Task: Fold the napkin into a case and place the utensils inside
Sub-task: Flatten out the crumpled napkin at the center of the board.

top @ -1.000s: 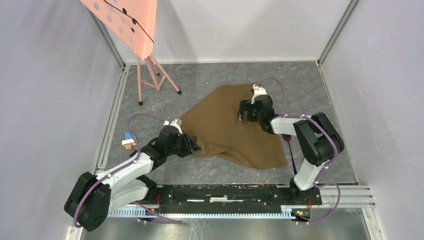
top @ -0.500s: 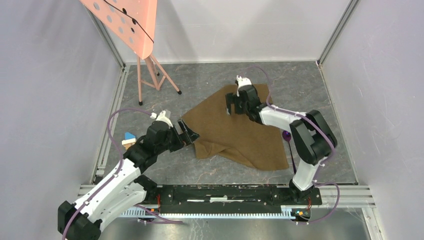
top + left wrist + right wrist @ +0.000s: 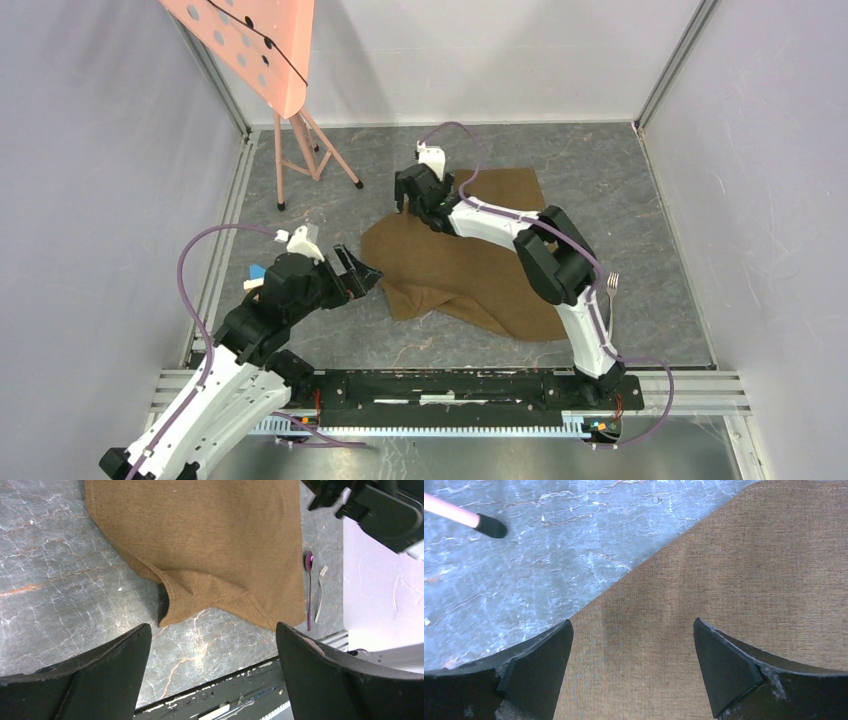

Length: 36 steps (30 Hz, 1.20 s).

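The tan-brown napkin (image 3: 470, 265) lies spread on the table, its near-left corner rumpled and turned over (image 3: 200, 592). My left gripper (image 3: 362, 270) hangs open just left of that corner with nothing between its jaws (image 3: 214, 630). My right gripper (image 3: 407, 200) is open above the napkin's far-left edge, where cloth (image 3: 724, 570) fills the gap between its fingers (image 3: 632, 630). The utensils lie by the napkin's right edge: a purple spoon (image 3: 309, 590) and a silvery fork (image 3: 320, 592), the fork (image 3: 611, 285) also showing beside the right arm.
A pink stand (image 3: 300, 150) carrying a pink perforated board (image 3: 250, 45) stands at the far left, one black-tipped leg (image 3: 491, 526) close to my right gripper. A small blue-and-wood block (image 3: 256, 277) sits behind the left arm. Metal rails edge the table.
My left gripper opened, let go of the napkin's near-left corner and drew back to the left. My right gripper travelled left across the napkin to its far-left edge.
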{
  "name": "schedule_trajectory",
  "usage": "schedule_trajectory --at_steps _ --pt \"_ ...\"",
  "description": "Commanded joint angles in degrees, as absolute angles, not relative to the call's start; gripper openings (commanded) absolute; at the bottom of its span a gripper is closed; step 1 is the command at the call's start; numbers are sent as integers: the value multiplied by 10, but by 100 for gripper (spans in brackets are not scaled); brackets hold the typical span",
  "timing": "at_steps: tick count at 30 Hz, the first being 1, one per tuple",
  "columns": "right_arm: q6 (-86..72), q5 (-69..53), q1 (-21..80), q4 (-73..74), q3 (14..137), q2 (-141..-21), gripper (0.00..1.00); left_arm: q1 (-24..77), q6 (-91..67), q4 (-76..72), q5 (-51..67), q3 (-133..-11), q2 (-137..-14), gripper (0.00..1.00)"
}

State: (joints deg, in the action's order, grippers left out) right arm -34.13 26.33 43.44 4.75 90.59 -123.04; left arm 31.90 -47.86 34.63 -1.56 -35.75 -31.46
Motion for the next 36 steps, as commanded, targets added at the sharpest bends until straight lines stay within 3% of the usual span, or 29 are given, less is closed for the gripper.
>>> schedule_trajectory --at_steps 1,13,18,21,23,25,28,36 --pt "-363 356 444 104 979 -1284 95 318 -476 357 19 -352 -289 100" --pt "-317 368 455 106 1065 -1380 74 319 -459 372 12 -367 -268 100" --pt "-294 333 456 86 1061 -1374 37 318 -452 377 2 -377 -273 100" --pt "-279 285 455 63 1045 -1337 20 318 -448 384 -25 -385 -277 100" --pt "-266 237 454 22 1008 -1291 7 318 -445 388 -38 -390 -281 100" --pt "-259 161 448 -41 944 -1225 0 318 -441 396 -55 -397 -285 100" --pt "-267 55 437 -159 798 -1118 0 318 -436 404 -76 -407 -287 100" --pt "-268 -45 425 -369 394 -902 3 318 -451 381 -73 -399 -311 100"
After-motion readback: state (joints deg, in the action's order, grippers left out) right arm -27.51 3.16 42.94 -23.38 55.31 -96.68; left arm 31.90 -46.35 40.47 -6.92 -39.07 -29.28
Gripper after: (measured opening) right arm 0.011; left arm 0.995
